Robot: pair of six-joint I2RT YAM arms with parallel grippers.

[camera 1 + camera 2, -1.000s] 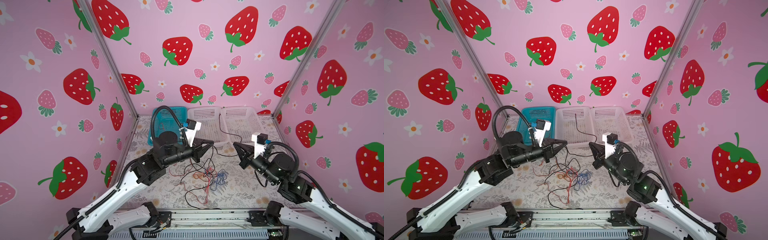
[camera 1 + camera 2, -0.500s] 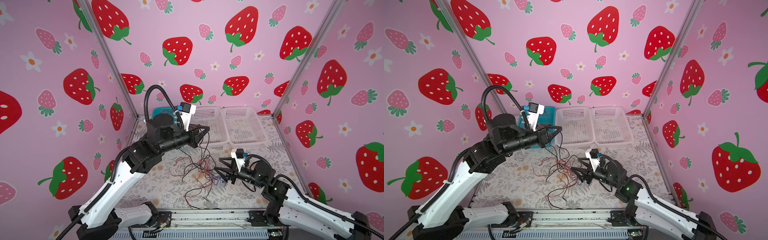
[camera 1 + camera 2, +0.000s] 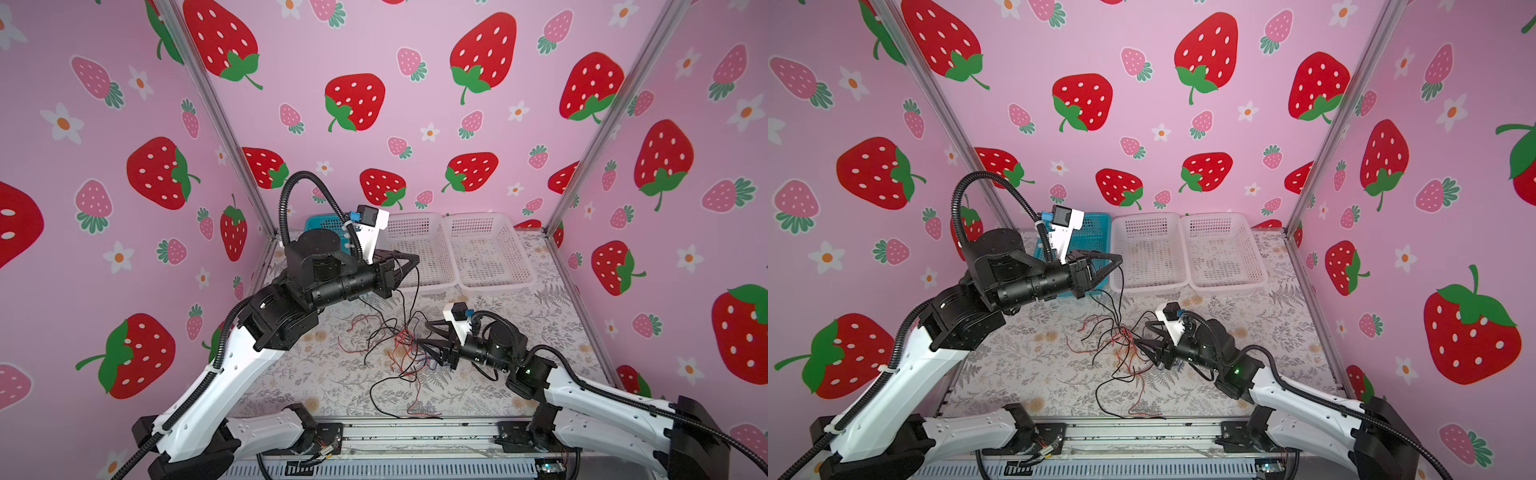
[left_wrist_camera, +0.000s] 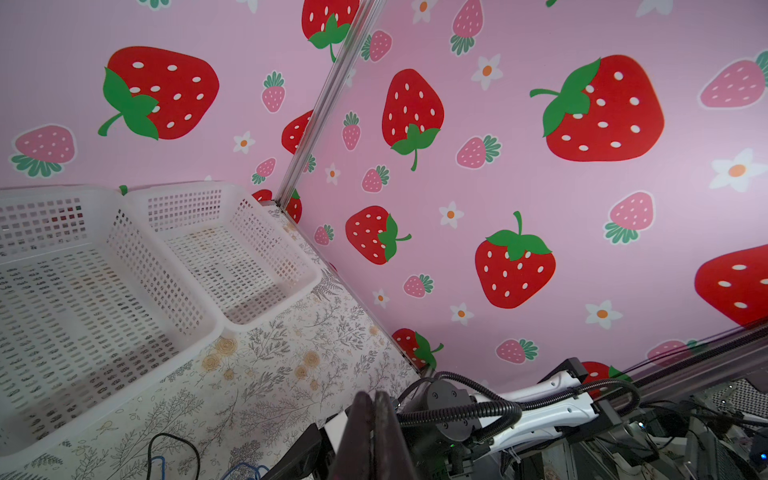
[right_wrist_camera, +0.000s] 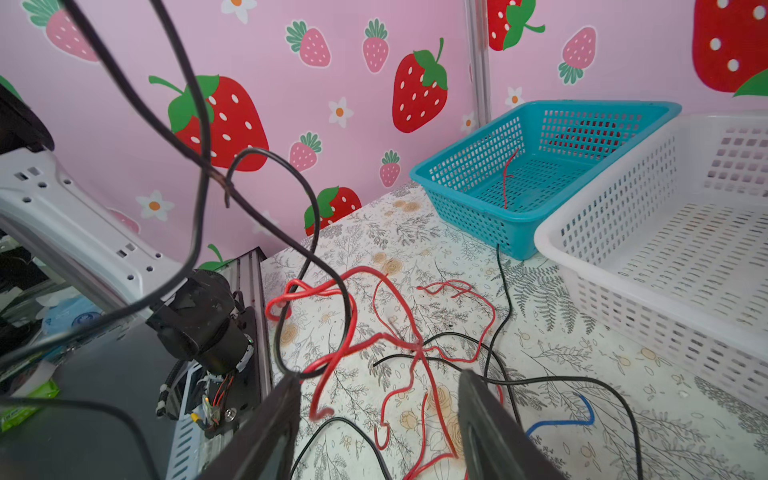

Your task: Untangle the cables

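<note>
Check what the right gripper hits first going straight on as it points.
Likely the cables, the red-and-black knot lying just ahead of the right gripper, between its open jaws. Height above them is unclear.

Both top views looked down from high front, shared whole table (image 3: 307,374). Left wrist faced white baskets (image 4: 208,332), corner. Right wrist looked close over cables (image 5: 417,345).

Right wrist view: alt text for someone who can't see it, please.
Open right gripper over tangled red and black cables on a floral tabletop; beyond, a teal basket holding one red wire, beside a white basket.
</note>
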